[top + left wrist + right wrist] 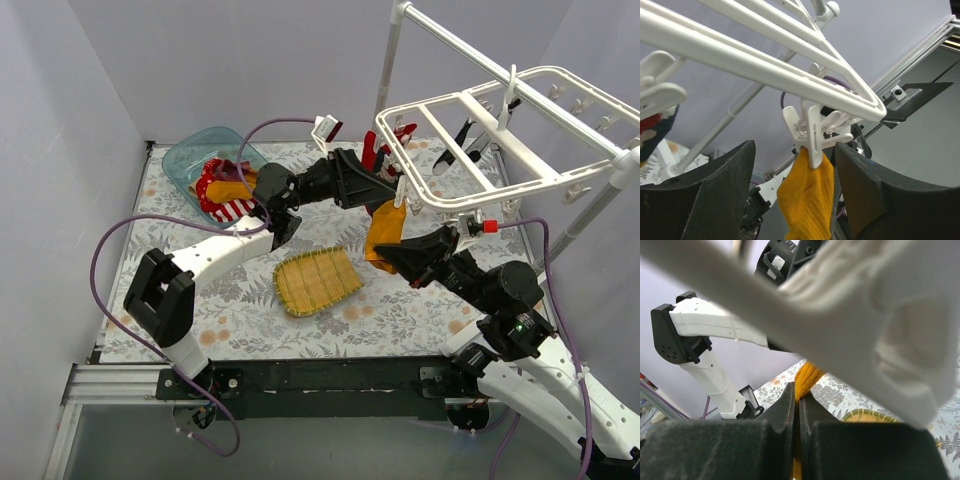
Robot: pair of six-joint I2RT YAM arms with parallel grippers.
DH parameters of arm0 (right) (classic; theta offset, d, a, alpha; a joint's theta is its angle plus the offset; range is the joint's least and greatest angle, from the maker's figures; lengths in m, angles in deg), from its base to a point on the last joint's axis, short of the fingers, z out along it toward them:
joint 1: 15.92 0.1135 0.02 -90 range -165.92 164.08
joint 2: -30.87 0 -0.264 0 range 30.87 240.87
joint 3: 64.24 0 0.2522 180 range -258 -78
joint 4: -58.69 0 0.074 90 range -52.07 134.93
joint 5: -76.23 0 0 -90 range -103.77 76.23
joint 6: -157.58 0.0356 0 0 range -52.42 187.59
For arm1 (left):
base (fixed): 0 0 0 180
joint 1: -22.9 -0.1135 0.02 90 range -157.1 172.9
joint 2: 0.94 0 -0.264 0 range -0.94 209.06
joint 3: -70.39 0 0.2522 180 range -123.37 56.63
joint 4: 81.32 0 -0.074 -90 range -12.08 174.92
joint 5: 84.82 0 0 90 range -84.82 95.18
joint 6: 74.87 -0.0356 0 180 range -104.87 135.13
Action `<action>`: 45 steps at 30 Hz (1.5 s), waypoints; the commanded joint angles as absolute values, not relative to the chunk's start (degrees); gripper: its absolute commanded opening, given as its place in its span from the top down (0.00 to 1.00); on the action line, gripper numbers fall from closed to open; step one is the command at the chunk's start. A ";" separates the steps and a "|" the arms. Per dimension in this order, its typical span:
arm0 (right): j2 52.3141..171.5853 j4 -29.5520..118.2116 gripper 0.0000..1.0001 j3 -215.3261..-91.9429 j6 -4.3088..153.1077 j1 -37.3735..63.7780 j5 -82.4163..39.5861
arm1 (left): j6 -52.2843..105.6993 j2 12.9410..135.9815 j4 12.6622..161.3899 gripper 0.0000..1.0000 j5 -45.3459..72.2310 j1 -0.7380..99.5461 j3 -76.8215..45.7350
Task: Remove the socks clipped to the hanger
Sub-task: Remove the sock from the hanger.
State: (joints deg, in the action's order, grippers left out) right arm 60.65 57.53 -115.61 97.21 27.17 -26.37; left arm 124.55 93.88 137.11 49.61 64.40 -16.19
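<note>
Mustard-yellow sock (807, 200), white hanger (765, 67), straw-yellow mat (315, 280) (grey-leaf floral table (400, 315))

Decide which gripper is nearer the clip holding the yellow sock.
Left. The left gripper has its open jaws either side of the clip; the right gripper sits lower, shut on the yellow sock hanging from it.

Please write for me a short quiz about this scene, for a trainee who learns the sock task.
1. True or false: the right claw is shut on the mustard sock.
2. Choose one. The left claw is: A) shut and empty; B) open around the sock's clip; C) shut on the sock.
3. Fill in: the striped sock lies in the clear ___.
Key: 1 true; 2 B; 3 bin.
</note>
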 commanded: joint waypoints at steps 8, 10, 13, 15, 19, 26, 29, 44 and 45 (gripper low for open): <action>60.66 59.78 0.99 -115.09 97.82 27.23 -27.31 | 128.16 95.12 141.09 0.37 50.01 65.27 -21.77; 60.66 59.95 0.99 -115.09 97.82 27.23 -27.31 | 127.81 95.47 140.12 0.37 49.92 65.44 -22.21; 60.75 60.04 0.99 -115.00 97.73 27.32 -27.22 | 127.63 96.08 139.07 0.38 49.83 65.71 -22.91; 60.75 59.96 0.99 -115.00 97.82 27.23 -27.22 | 127.63 96.44 138.63 0.38 49.83 65.97 -23.44; 60.75 60.04 0.99 -115.00 97.82 27.23 -27.22 | 127.80 97.31 137.74 0.38 50.09 66.23 -24.41; 60.66 60.13 0.99 -114.83 97.82 27.23 -27.22 | 129.73 98.19 139.14 0.39 50.80 66.67 -24.85; 60.84 60.31 0.99 -114.65 97.91 27.23 -27.31 | 131.31 98.46 141.60 0.39 51.06 66.67 -24.76; 60.49 60.22 0.99 -114.30 97.99 27.23 -26.87 | 137.03 99.51 146.09 0.45 50.89 66.76 -24.76; 60.49 60.22 0.99 -114.21 97.91 27.23 -26.87 | 137.21 99.51 146.01 0.45 50.97 66.76 -24.67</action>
